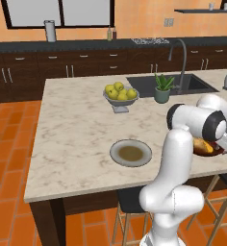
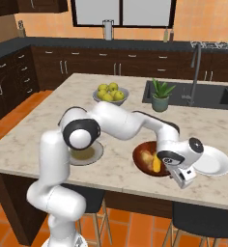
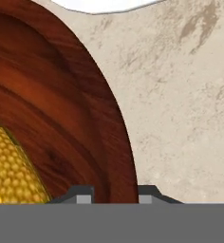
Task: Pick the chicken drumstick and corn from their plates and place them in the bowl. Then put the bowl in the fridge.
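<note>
- Arm rises from the base, bends at the elbow, and reaches forward and down to the right.
- Wrist is turned down and angled low.
- Gripper has its fingertips set close, astride a rim; jaws are narrowed onto it.

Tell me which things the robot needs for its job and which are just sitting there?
Needed for the job:
- dark reddish-brown wooden bowl, its rim between the fingers
- bright yellow corn cob and golden-brown chicken drumstick, both in that bowl
- grey plate with brownish centre
- glossy white plate

Just sitting there:
- grey footed bowl of yellow-green fruit
- small potted plant
- sink tap
</note>
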